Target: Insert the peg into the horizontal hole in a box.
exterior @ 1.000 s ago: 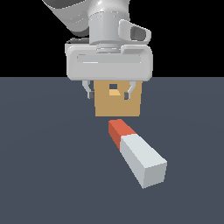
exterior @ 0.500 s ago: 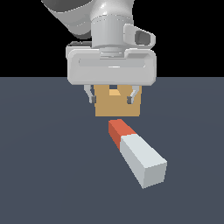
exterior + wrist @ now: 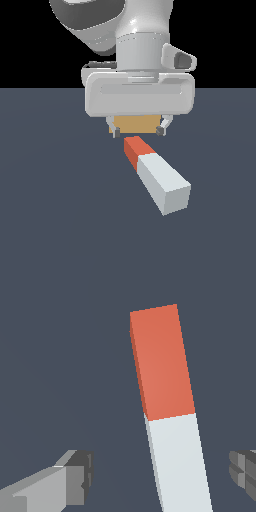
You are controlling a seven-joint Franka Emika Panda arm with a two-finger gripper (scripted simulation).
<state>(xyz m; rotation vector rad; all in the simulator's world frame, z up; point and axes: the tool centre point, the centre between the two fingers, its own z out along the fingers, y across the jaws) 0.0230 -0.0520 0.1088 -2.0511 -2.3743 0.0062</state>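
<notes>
The peg (image 3: 155,175) lies flat on the dark floor, its red-orange end toward the box and its white-grey end toward the camera. In the wrist view the peg (image 3: 170,406) runs between my two fingers. The tan box (image 3: 134,125) stands behind the peg, mostly hidden by my gripper's body; its hole is hidden. My gripper (image 3: 139,132) hangs above the peg's red end, open and empty, one fingertip (image 3: 116,133) on each side. In the wrist view the fingers (image 3: 75,481) stand wide apart.
The dark grey floor (image 3: 50,200) spreads all around the peg and box. The arm's large white body (image 3: 137,95) blocks the view of the box's upper part.
My gripper has moved toward the camera and lower, from in front of the box's face to above the peg's red end. The peg and box have not moved.
</notes>
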